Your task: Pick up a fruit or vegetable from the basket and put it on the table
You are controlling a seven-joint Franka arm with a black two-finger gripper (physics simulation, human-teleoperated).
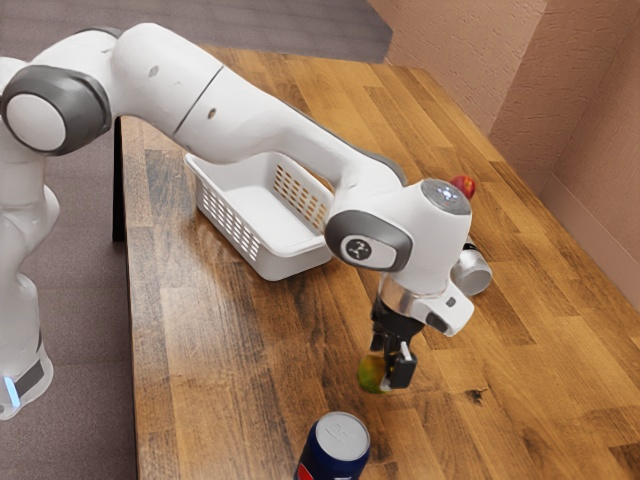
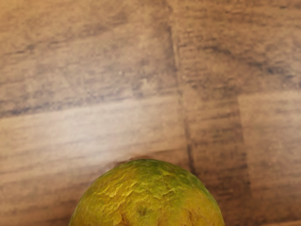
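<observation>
Nearest me in the ext. view is a dark blue can w/ a silver top (image 1: 338, 445), upright at the view's lower edge. Just beyond it, my gripper (image 1: 390, 364) points down w/ its fingers closed around the green-yellow fruit (image 1: 371, 374), so I've got it grasped, out of the basket and over the wood table (image 1: 210, 370). In the wrist view the fruit's rounded, wrinkled top sits close under my hand, w/ wood grain past it; hard to tell if its underside touches the wood. Farther off, a silver can (image 1: 473, 273) is partly behind the hand, and the white basket (image 1: 285, 265) stands on the table, partly behind my arm. Farther still, a small red fruit (image 1: 462, 186) sits near the arm's wrist in the ext. view, w/ the brown wall (image 1: 560, 110) beyond.
</observation>
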